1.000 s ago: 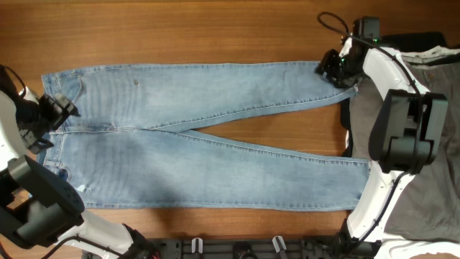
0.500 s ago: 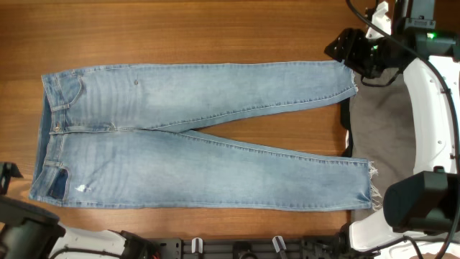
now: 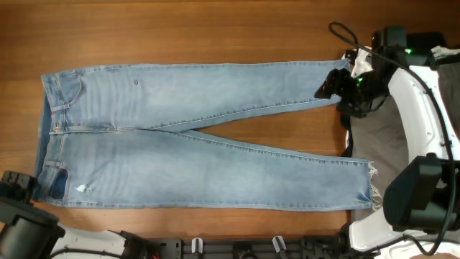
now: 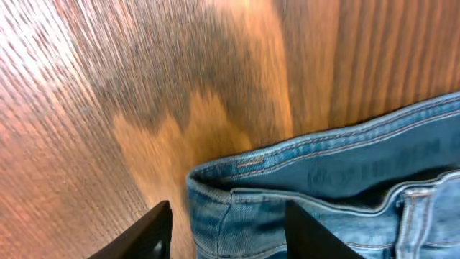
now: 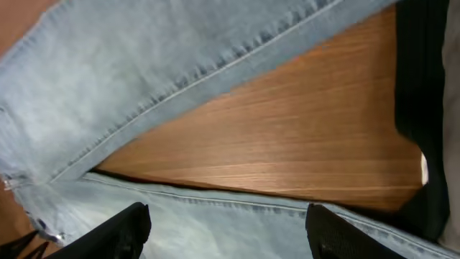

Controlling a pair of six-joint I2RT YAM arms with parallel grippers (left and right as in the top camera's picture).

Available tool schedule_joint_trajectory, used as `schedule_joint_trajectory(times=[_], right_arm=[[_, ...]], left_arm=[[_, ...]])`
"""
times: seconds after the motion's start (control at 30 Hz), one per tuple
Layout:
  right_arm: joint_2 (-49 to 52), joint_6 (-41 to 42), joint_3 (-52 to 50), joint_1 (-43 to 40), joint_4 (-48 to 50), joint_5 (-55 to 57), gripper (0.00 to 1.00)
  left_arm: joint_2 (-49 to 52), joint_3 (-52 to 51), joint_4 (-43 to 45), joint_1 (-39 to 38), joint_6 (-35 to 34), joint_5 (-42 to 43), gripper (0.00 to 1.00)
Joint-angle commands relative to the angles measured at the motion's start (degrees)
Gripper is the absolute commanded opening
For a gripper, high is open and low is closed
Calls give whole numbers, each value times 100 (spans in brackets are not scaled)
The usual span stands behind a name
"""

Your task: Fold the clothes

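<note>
The light blue jeans (image 3: 201, 137) lie flat and full-length on the wooden table, waist at the left, frayed hems at the right. A small white worn spot (image 3: 80, 188) shows near the lower waist corner. My left gripper (image 3: 16, 185) sits at the table's lower left, beside that corner. In the left wrist view it (image 4: 230, 237) is open, with the waistband (image 4: 302, 173) between its fingers. My right gripper (image 3: 335, 85) hovers at the upper leg's hem. In the right wrist view it (image 5: 230, 234) is open above the denim (image 5: 144, 79), holding nothing.
A grey cloth (image 3: 381, 133) lies at the table's right end under the right arm, with a dark edge (image 5: 420, 86) beside the hems. A black cable (image 3: 341, 32) loops at the upper right. Bare wood (image 3: 215, 36) runs along the far side.
The right gripper left the jeans and drew away. The right one has come back to the upper hem. The left one now sits at the lower waist corner instead of mid-waist.
</note>
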Motion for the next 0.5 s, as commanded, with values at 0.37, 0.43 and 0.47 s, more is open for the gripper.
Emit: schedule_joint_trajectory(times=[0.37,0.43,0.47], right_arm=[[85,645,-328,-33,-144,1381,43],[85,393,-826,39,-138,461,27],[85,304,-1078,133,-131,81,17]], left_arm=[[68,-133,96,-2,-435,-184,4],[61,-131,33,-2,-562,-177,4],[61,-131,26,-7,-562,-166,4]])
